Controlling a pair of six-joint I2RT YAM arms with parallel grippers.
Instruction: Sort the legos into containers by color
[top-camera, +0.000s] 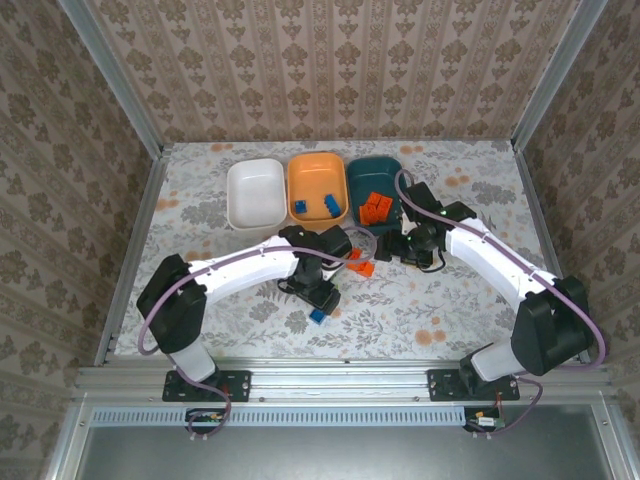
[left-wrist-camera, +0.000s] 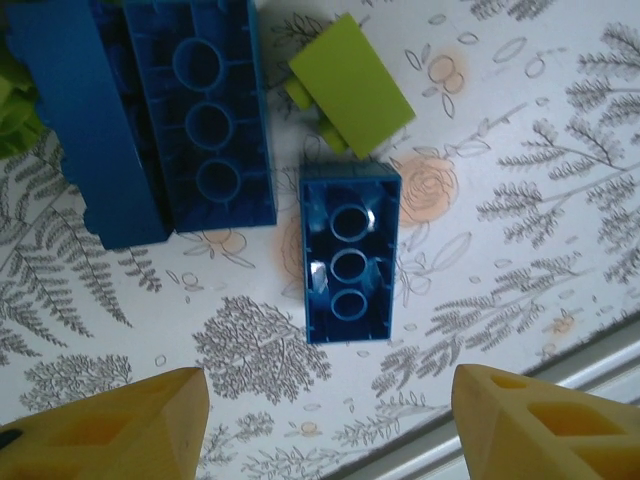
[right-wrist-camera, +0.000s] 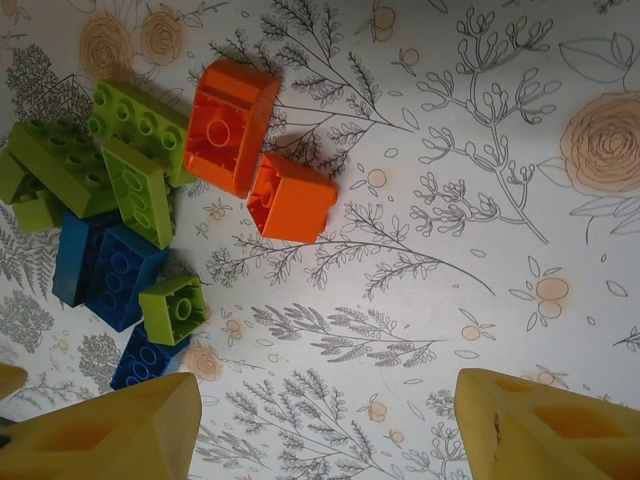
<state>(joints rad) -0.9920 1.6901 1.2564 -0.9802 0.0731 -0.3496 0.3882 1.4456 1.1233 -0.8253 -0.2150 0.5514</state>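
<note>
The white bowl (top-camera: 255, 192) holds nothing that I can see. Two blue legos (top-camera: 298, 206) lie in the orange bowl (top-camera: 317, 170), and several orange legos (top-camera: 372, 207) lie in the dark teal bowl (top-camera: 380, 168). My left gripper (top-camera: 313, 295) (left-wrist-camera: 325, 425) is open above the table. A small blue lego (left-wrist-camera: 348, 255) (top-camera: 318, 316) lies upside down just ahead of its fingertips. Beside that lie two bigger blue legos (left-wrist-camera: 210, 120) and a lime one (left-wrist-camera: 350, 85). My right gripper (top-camera: 393, 248) (right-wrist-camera: 325, 425) is open over bare table, with two orange legos (right-wrist-camera: 232, 122) (top-camera: 360, 262) ahead of it.
Left of the orange pair is a heap of lime legos (right-wrist-camera: 130, 160) and blue legos (right-wrist-camera: 110, 270), with one small lime brick (right-wrist-camera: 172, 308) apart. The table's metal front rail (left-wrist-camera: 500, 420) runs close behind the left fingers. The two wrists are near each other mid-table.
</note>
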